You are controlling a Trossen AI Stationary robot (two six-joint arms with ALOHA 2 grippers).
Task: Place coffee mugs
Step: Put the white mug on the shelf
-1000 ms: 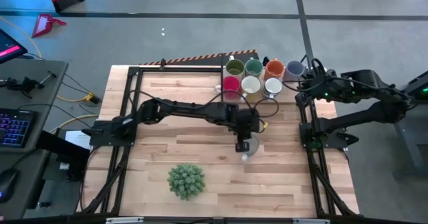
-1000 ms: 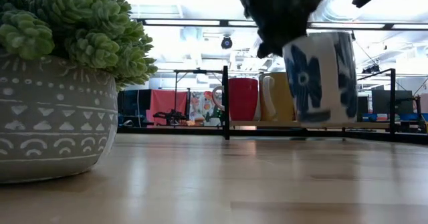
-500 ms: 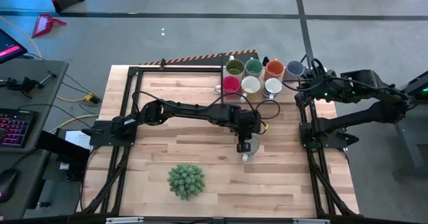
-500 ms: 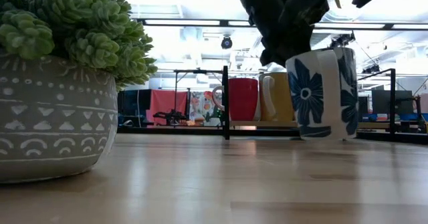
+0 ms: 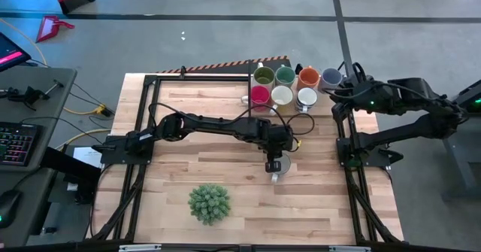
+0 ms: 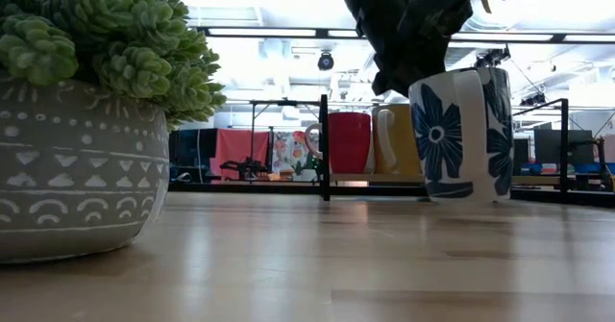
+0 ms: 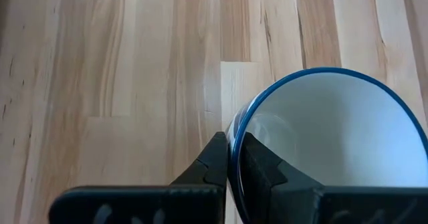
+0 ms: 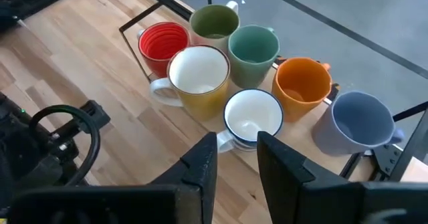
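White ceramic with a blue flower print and a blue rim, the mug stands upright, apparently with its base on the wooden tabletop or just above it, near the middle and well apart from the other mugs. The left hand is clamped on its wall, one finger inside the rim and one outside, which looks like the surest hold on a round cup whose handle faces away. In the high view this hand reaches in from the left arm stretched across the tabletop, with the mug under it.

Seven more mugs stand in a tight cluster at the far right corner: red, olive green, teal green, orange, blue-grey, a cream-yellow one with a white inside and a white one. Packed so, touching or nearly so, they likely serve as the stock to draw from.

The right hand hovers above that cluster, its fingers apart and holding nothing, probably waiting its turn.

A spiky green potted plant sits near the front edge, clear of the mug.
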